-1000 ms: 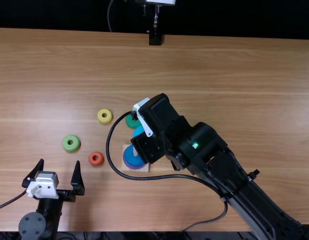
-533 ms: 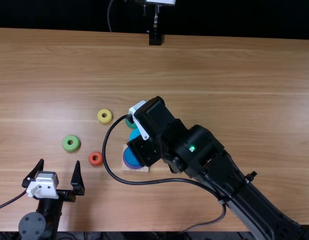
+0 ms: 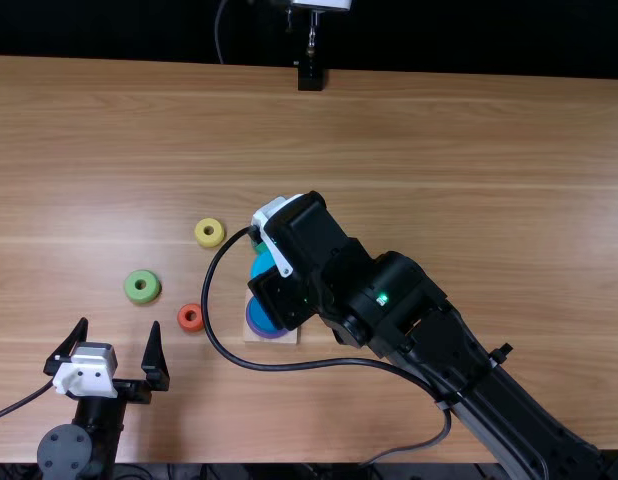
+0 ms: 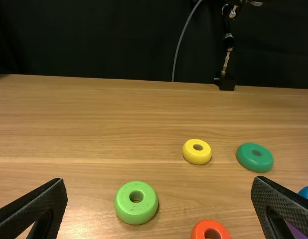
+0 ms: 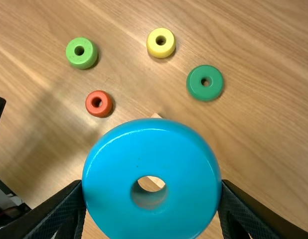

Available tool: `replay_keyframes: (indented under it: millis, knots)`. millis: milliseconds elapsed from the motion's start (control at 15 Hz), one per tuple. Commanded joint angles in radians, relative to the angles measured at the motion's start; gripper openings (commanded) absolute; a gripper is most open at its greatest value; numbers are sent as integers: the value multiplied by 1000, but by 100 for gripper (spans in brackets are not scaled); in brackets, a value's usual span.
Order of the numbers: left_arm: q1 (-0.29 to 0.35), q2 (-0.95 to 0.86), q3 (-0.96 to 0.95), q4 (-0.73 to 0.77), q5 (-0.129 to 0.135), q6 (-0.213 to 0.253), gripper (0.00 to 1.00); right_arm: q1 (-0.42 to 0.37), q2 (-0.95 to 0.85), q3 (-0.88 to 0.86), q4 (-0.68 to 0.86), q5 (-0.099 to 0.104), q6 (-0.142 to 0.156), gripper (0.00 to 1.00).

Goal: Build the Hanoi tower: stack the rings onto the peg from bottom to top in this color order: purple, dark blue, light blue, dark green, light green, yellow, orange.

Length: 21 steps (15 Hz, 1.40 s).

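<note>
Left to right in the top view, on a grained, light brown wooden table: the left gripper, its tapering black fingers spread wide, their textured inner faces visible in the left wrist view. Beyond it, the light green ring, thick, rounded and smooth, lies flat, centre hole upward. The orange ring, smaller, lies near the square base, and the yellow ring farther off toward the table's far side; both lie flat. The pale square base bears the purple ring with the dark blue ring upon it. The light blue ring, glossy and broad, is gripped between the fingers of the right gripper, one at each side, its hole framing pale wood in the right wrist view. The dark green ring lies flat beyond the base, partly covered in the top view by the right gripper. The black right arm hides part of the base; its black cable loops past the orange ring.
</note>
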<state>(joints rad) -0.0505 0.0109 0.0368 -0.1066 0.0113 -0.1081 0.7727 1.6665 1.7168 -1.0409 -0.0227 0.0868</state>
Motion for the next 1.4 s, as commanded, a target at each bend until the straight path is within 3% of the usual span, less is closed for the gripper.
replay_keyframes:
  millis: [0,1333]
  knots:
    - [12,-11,-37,-4,0,7,100,11,-28,37,3,-3,5,0]
    - [12,-11,-37,-4,0,7,100,14,42,20,3,-1,7,0]
